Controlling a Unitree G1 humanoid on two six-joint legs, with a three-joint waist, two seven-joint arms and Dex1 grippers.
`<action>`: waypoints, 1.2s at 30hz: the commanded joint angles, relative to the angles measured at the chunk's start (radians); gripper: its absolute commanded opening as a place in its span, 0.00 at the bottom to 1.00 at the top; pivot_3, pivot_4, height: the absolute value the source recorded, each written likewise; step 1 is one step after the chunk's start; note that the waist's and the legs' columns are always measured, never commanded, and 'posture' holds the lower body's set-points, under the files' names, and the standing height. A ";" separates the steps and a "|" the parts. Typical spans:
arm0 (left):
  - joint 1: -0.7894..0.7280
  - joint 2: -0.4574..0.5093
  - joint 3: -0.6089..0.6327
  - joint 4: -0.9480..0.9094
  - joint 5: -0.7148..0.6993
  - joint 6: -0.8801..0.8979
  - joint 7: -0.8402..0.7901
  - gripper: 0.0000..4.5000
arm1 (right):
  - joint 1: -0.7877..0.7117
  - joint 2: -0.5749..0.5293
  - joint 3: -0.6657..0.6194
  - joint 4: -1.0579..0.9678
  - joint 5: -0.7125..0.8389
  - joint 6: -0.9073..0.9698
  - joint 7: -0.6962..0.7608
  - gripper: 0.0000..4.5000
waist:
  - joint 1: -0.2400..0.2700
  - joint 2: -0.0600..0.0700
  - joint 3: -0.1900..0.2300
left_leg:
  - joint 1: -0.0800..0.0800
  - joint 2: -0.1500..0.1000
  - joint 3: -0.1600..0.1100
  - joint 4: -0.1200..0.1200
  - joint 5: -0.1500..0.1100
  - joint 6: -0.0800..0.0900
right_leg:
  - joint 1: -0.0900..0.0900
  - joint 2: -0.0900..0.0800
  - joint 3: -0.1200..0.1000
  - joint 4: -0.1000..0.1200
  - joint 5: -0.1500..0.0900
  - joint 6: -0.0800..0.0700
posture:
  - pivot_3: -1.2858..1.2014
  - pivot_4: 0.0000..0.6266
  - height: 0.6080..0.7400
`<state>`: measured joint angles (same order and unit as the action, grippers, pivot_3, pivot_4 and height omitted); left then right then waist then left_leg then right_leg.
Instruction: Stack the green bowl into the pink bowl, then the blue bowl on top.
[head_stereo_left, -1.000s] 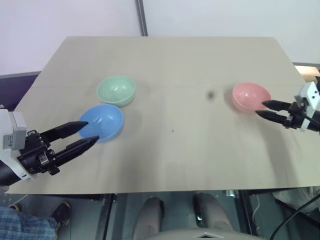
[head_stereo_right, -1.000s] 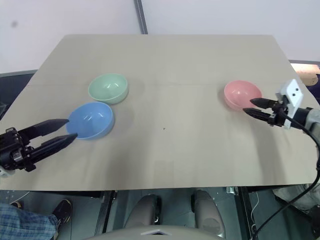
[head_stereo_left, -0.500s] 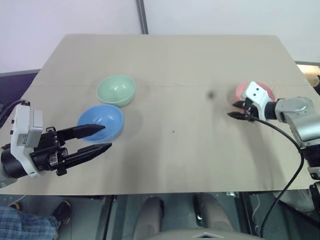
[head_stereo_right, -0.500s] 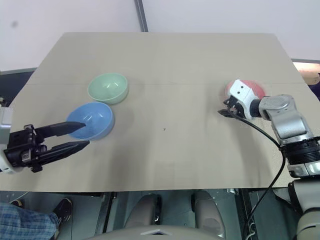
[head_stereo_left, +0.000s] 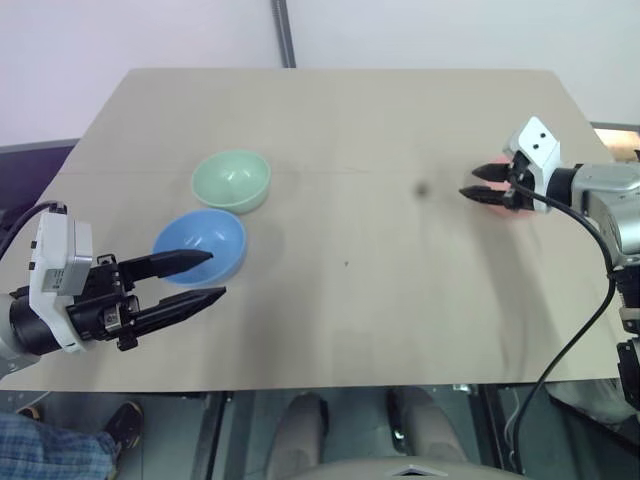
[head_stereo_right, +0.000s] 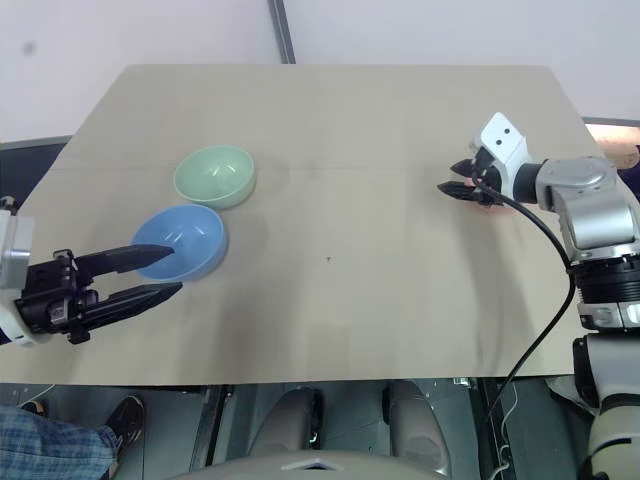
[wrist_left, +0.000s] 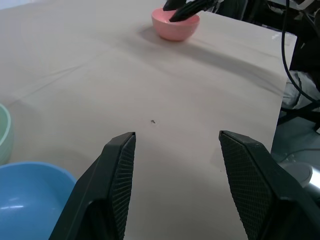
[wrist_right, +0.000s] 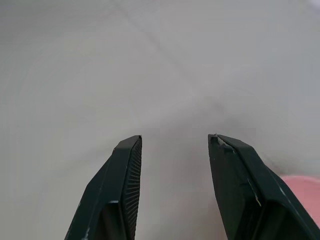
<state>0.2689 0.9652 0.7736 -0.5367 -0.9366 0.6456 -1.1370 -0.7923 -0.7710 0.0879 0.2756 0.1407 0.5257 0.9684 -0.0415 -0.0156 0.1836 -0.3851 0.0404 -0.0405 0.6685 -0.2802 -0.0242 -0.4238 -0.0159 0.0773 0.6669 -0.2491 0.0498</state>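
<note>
Bowls: three — green bowl (head_stereo_left: 231, 180), blue bowl (head_stereo_left: 200, 246) at left; pink bowl (wrist_left: 175, 25) at right
Grippers: two — left gripper (head_stereo_left: 205, 277), right gripper (head_stereo_left: 478, 182), both spread, empty

Green bowl (head_stereo_left: 231, 180) beside blue bowl (head_stereo_left: 200, 246); pink bowl (wrist_left: 175, 23) apart.

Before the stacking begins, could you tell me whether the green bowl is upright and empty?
Upright and empty: the green bowl rests on its base on the table with its opening upward, and its smooth inside holds nothing.
</note>
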 joint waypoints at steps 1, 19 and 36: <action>-0.016 0.003 -0.003 0.002 0.004 -0.020 -0.009 0.63 | -0.010 -0.037 0.017 0.029 -0.058 0.015 -0.022 0.52 | -0.001 0.000 0.000 | 0.000 0.000 0.000 0.000 0.000 0.000 | 0.000 0.000 0.000 0.000 0.000 0.000 | 0.52 0.24 1.00; -0.025 0.005 -0.006 0.017 0.026 -0.021 -0.029 0.63 | 0.012 -0.045 0.107 0.058 -0.187 0.077 -0.024 0.01 | -0.003 -0.001 0.000 | 0.000 0.000 0.000 0.000 0.000 0.000 | 0.000 0.000 0.000 0.000 0.000 0.000 | 0.52 0.24 1.00; -0.086 0.021 -0.067 0.052 0.046 -0.029 -0.040 0.63 | 0.134 0.127 0.357 -0.667 -0.175 0.260 0.031 0.01 | 0.002 0.000 0.000 | -0.001 0.000 -0.002 0.000 0.000 0.000 | 0.000 0.000 -0.002 0.001 0.000 0.000 | 0.52 0.24 1.00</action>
<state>0.1925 0.9767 0.7000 -0.4859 -0.8888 0.6300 -1.1744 -0.6503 -0.6434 0.4366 -0.3311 -0.0185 0.7397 1.0254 -0.0392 -0.0158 0.1834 -0.3863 0.0407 -0.0430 0.6690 -0.2802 -0.0243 -0.4241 -0.0161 0.0752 0.6675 -0.2490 0.0499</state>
